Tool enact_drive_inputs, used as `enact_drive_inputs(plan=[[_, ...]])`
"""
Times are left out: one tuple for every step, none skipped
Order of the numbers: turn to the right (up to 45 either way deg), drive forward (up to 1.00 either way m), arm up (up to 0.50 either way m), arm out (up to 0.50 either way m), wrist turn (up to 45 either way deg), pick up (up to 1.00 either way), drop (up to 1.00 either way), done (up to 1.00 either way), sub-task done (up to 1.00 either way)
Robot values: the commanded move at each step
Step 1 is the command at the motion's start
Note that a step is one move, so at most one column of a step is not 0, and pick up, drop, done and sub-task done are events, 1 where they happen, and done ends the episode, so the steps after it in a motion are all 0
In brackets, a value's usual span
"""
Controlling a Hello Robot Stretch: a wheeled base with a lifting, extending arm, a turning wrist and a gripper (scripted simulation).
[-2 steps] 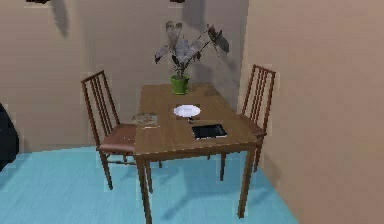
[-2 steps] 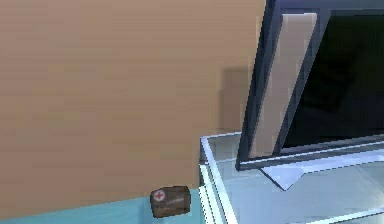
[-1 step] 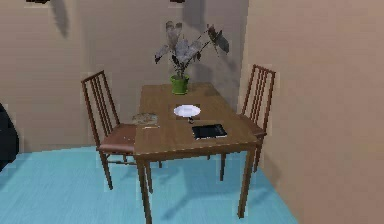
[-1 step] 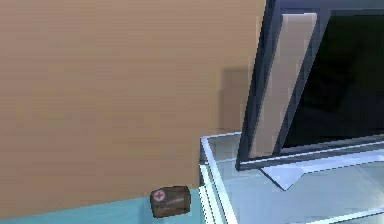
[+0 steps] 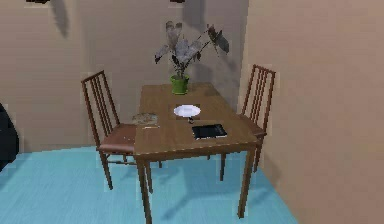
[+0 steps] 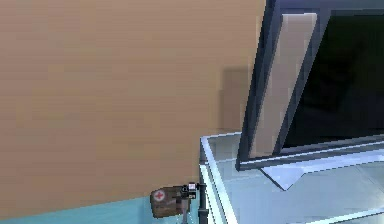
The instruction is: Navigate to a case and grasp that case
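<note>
- In the arm side view, the case (image 6: pixel 166 201) sits low, just left of the middle. It is a small brown box, wider than tall, with a red and white mark on its face.
- The gripper (image 6: pixel 187 197) is right against the case's right end, on a dark arm (image 6: pixel 204 208). Blue floor (image 6: pixel 70 212) lies behind the case, so I cannot tell whether the gripper holds it.
- Just right of them is the corner of a pale stand (image 6: pixel 260 200). A big dark screen (image 6: pixel 330 80) rests on it, in front of a tan wall (image 6: pixel 110 90).
- In the forward view, a wooden table (image 5: pixel 170 140) stands ahead with a chair (image 5: pixel 108 125) on either side.
- On the table are a flat dark slab (image 5: pixel 209 131), then a white plate (image 5: pixel 187 111) and, farthest back, a potted plant (image 5: pixel 182 55).
</note>
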Motion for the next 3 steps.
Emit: enact_drive_inputs(plan=[[0.0,0.0,0.0,0.0,45.0,0.0,0.0,0.0,0.0],[0.0,0.0,0.0,0.0,45.0,0.0,0.0,0.0,0.0],[0.0,0.0,0.0,0.0,45.0,0.0,0.0,0.0,0.0]])
